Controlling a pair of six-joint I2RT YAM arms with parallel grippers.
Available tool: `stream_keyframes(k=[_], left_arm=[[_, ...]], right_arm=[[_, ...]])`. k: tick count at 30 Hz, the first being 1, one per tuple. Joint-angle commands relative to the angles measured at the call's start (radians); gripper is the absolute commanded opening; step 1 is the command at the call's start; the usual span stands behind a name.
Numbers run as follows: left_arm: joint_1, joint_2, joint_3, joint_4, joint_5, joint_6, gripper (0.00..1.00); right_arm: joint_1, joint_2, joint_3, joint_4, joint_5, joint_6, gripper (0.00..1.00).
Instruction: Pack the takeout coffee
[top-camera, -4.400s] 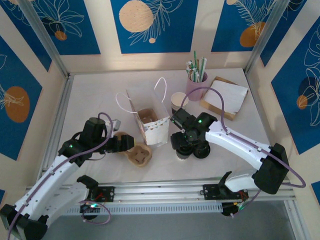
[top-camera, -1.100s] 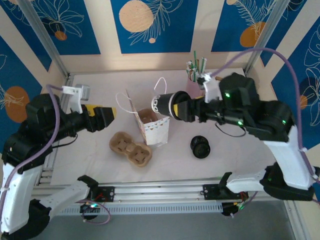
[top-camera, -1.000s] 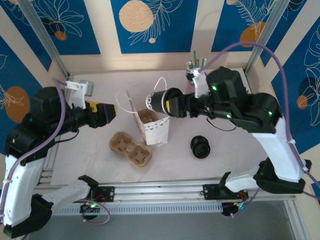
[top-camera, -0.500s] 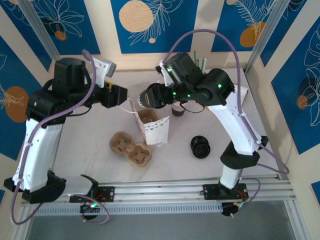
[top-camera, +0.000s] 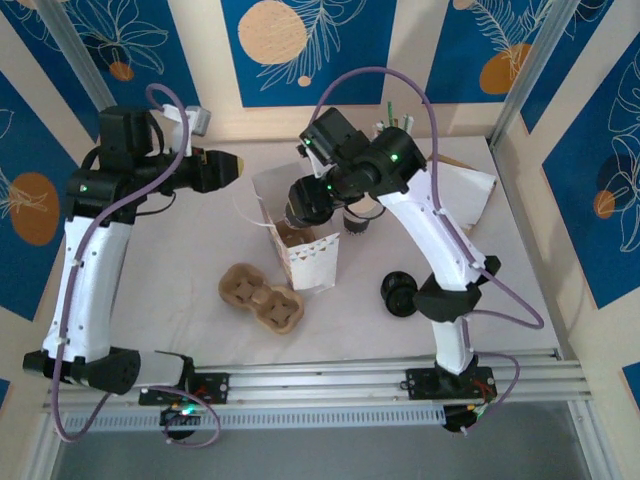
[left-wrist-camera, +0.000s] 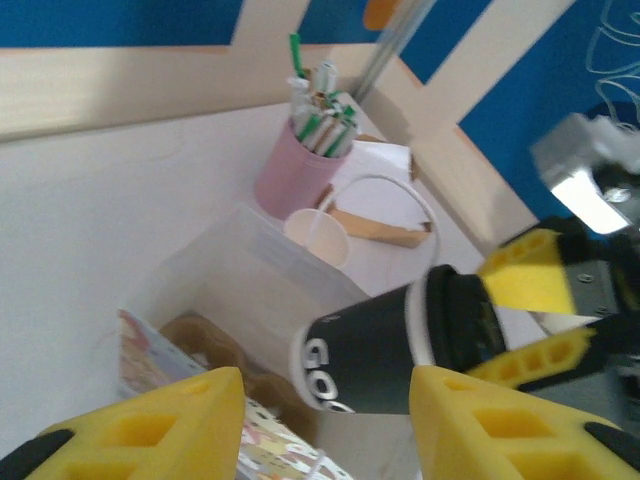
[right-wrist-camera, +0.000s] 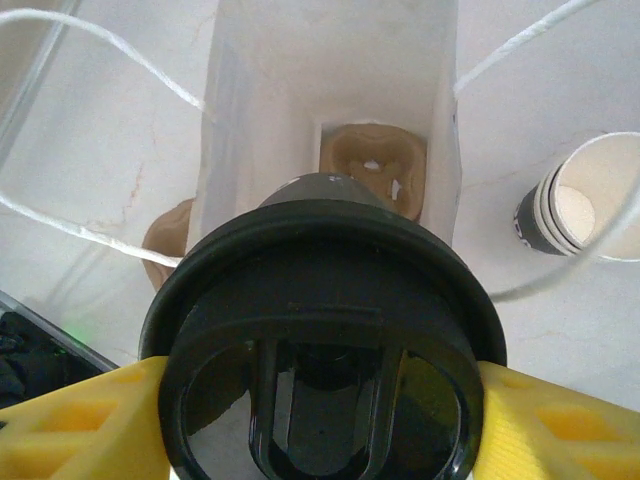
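Observation:
The takeout coffee (right-wrist-camera: 320, 340), a dark-sided cup with white lettering and a black lid, hangs lid-up over the mouth of the white paper bag (right-wrist-camera: 250, 120). My right gripper (right-wrist-camera: 320, 410) is shut on it, a yellow finger on each side of the lid. From above, the takeout coffee (top-camera: 300, 205) sits just over the bag (top-camera: 305, 255). In the left wrist view the takeout coffee (left-wrist-camera: 390, 345) tilts toward the bag's opening (left-wrist-camera: 220, 275). My left gripper (top-camera: 222, 163) hovers high to the bag's left, open with nothing between its fingers (left-wrist-camera: 150, 430).
A brown cup carrier (right-wrist-camera: 372, 165) lies at the bottom of the bag; another carrier (top-camera: 262, 298) rests on the table in front. Lidless cups (right-wrist-camera: 585, 205) stand right of the bag, a pink straw holder (left-wrist-camera: 295, 175) behind, loose black lids (top-camera: 400, 293) and napkins (top-camera: 465, 190) to the right.
The right arm has swung the cup left and turned it base-down over the bag's mouth. The left arm rose and swung toward the back, its jaws narrowing.

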Motion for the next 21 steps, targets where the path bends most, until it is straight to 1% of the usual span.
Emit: stream_keyframes(k=[1,15,21], left_arm=[[0.006,-0.033,-0.047,0.06,0.089,-0.012,0.47],[0.026,-0.132,-0.215,0.023,-0.041,-0.014,0.48],[0.046,-0.162,-0.266,0.042,-0.03,-0.034,0.49]], right_arm=[[-0.003,0.027,0.037,-0.078,-0.004,-0.024,0.62],[0.004,0.093,0.061,-0.128,0.014,-0.057,0.62],[0.006,0.116,0.067,-0.15,0.008,-0.064,0.62]])
